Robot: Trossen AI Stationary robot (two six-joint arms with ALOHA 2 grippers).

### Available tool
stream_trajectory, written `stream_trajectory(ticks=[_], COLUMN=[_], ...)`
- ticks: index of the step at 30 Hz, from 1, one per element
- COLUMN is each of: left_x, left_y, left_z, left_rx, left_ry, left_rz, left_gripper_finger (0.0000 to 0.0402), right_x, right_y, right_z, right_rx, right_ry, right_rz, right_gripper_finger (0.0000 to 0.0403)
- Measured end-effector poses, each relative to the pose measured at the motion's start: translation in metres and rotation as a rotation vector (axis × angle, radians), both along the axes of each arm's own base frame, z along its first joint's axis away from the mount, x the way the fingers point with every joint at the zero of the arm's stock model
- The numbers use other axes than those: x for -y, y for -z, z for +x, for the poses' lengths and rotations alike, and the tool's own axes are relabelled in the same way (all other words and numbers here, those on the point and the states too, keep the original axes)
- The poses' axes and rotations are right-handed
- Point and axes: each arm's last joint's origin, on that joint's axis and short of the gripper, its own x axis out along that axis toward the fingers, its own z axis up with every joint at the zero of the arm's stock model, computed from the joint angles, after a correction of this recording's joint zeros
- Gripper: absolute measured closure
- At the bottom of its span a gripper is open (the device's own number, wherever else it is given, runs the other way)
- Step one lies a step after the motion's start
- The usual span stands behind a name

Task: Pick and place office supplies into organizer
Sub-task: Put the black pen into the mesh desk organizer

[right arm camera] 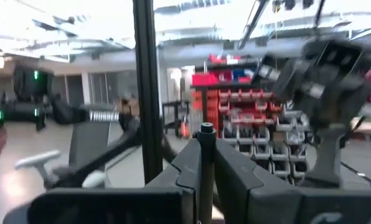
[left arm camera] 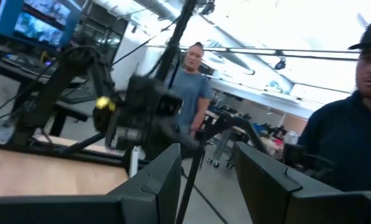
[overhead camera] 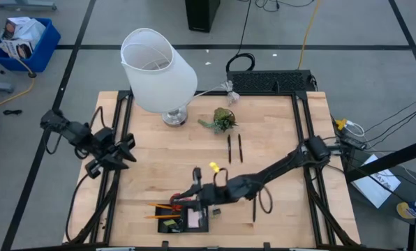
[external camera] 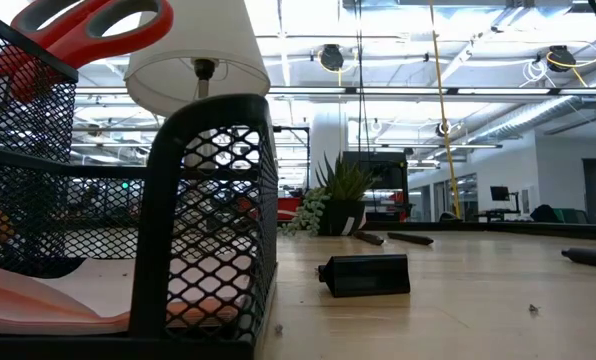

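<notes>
Right gripper point(overhead camera: 196, 183): lower centre of the high view, over the upper edge of the organizer; fingers pressed together on a thin dark upright rod point(right arm camera: 205, 163), probably a pen, though the wrist view is too blurred to be sure.

Left gripper point(overhead camera: 126, 148): left of centre in the high view, at the table's left edge, waiting; fingers point(left arm camera: 164, 180) spread, nothing between them.

Organizer: low black mesh rectangular tray point(overhead camera: 186, 220) at the bottom centre of the high view; fills the left half of the low view as a mesh wall point(external camera: 213, 210).

Already in or at the tray: red-handled scissors point(external camera: 83, 30) standing in a compartment, a pink square sticky-note pad point(overhead camera: 193, 219) lying flat, thin orange pencils point(overhead camera: 160, 207) sticking out past the tray's left side.

Loose on the table: two black pens point(overhead camera: 234, 148) side by side at mid-frame below the small green plant sprig point(overhead camera: 222, 120); another black pen point(overhead camera: 254, 208) at lower right of centre; a small black flat block point(external camera: 363, 275) at centre of the low view.

Handling, pens: light, stiff, smooth and round, likely to roll or slip; best pinched across the barrel near mid-length.


Other: white shaded lamp point(overhead camera: 158, 70) at upper left of centre, apart from the work.
</notes>
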Motion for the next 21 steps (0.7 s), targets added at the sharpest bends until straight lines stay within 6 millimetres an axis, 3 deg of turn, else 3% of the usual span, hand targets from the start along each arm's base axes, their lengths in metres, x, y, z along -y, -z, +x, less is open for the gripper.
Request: stream_trajectory(ticks=[5, 15, 21], left_x=[0.001, 0.005, 0.006], left_y=[0.002, 0.001, 0.001], left_z=[-0.004, -0.007, -0.008], left_rx=[-0.013, -0.007, -0.010], left_ry=[0.036, 0.109, 0.134], left_rz=[0.003, 0.002, -0.003], left_gripper_finger=[0.0250, 0.0250, 0.0250], right_x=[-0.006, -0.003, 0.001], right_y=[0.028, 0.064, 0.069], right_z=[0.014, 0.026, 0.029], right_rx=[-0.062, -0.133, -0.146], right_ry=[-0.006, 0.031, 0.037], right_rz=[0.019, -0.003, 0.014], right_gripper_finger=[0.0378, 0.0375, 0.0365])
